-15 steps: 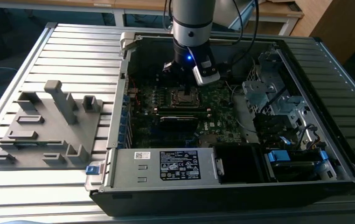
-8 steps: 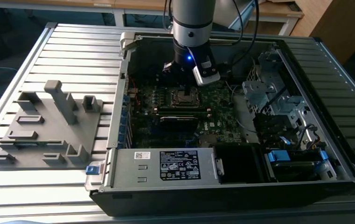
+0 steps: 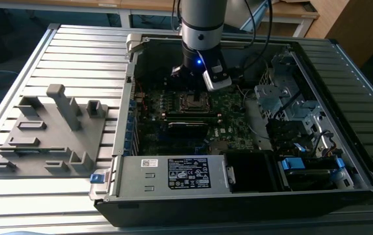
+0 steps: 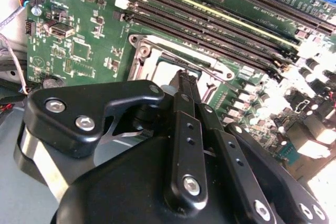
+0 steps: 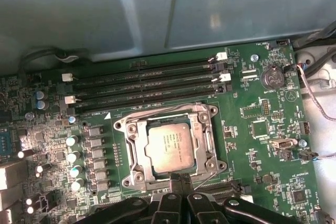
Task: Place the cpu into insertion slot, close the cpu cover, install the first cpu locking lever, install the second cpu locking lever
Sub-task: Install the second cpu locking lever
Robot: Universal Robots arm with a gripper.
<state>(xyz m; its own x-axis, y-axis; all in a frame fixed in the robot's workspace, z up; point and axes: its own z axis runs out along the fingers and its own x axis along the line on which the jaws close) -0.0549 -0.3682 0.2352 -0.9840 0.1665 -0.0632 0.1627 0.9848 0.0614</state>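
Seated in its socket under the closed cpu cover (image 5: pixel 169 148), the cpu (image 5: pixel 168 147), likely light, rigid and fragile, is best gripped by its edges; the claw (image 5: pixel 180 179), fingers pressed together, sits at the socket's six o'clock in the first wrist view.

The cpu (image 5: pixel 169 148) lies flat in the socket on the green motherboard (image 5: pixel 262 129), with the cpu cover (image 5: pixel 206 132) closed down around it as a silver frame. The gripper (image 5: pixel 178 180) (fingertips drawn together) sits at the socket's edge. Four black memory slots (image 5: pixel 147 82) run parallel beside the socket, near a grey metal wall (image 5: pixel 105 14).
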